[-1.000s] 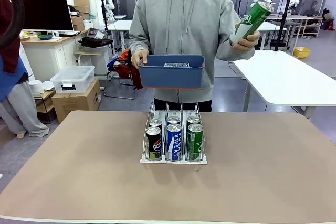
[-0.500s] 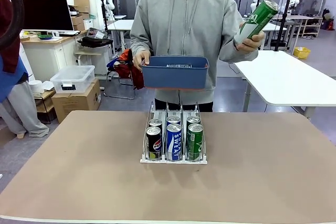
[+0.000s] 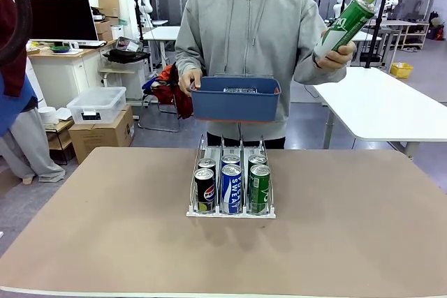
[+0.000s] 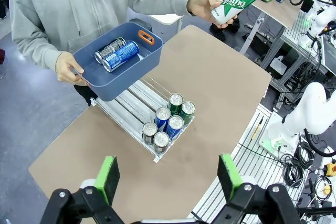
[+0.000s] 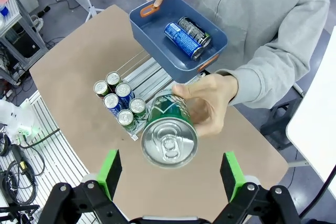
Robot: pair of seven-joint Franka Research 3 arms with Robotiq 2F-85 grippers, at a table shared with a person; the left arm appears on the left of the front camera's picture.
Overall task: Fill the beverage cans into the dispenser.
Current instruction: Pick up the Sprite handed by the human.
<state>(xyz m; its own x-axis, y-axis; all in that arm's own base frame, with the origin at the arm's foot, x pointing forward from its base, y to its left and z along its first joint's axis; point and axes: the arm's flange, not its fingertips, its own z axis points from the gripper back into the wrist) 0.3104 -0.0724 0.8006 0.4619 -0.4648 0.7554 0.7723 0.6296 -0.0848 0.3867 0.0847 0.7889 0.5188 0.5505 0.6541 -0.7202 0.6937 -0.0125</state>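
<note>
Our right gripper (image 5: 170,178) hangs with its fingers spread wide, holding nothing; the green can (image 5: 169,129) sits between and just beyond them, silver top towards us, gripped by the person's hand (image 5: 210,103) high above the table (image 3: 349,242). Our left gripper (image 4: 168,178) is likewise spread and empty, well above the dispenser (image 3: 230,214), which stands mid-table with six cans (image 4: 168,121), two per lane. The person's other hand (image 3: 187,78) holds a blue bin (image 3: 234,102) above the dispenser's far end, two cans (image 5: 186,36) lying in it. The front blue can (image 3: 231,188) reads "SWEAT"; the black can (image 3: 204,190) beside it bears a red-and-blue round logo; the green can's white lettering we cannot read
</note>
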